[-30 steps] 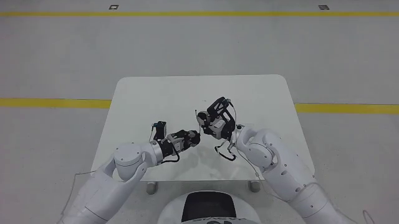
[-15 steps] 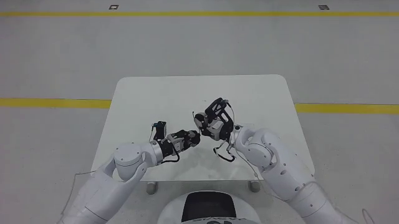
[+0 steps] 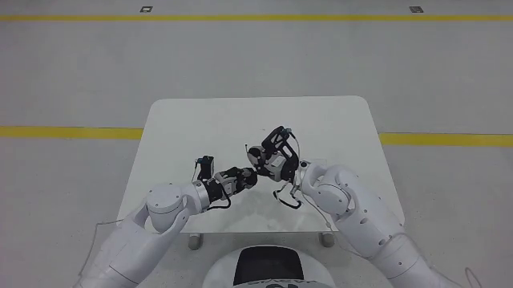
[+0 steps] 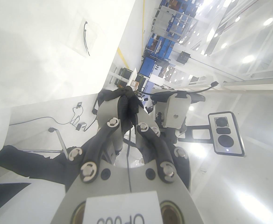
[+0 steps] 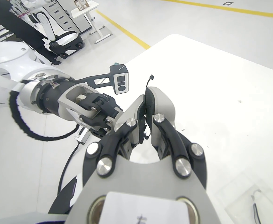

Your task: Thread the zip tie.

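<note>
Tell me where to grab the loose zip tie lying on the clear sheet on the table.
Take the loose zip tie at mid-strap, coming straight down from above with the jaws across it. It lies flat on the clear sheet on the table, a thin, gently curved strap, so probably only a top pinch gets around it. Whether the sheet is a pouch covering it, I cannot tell.
</note>
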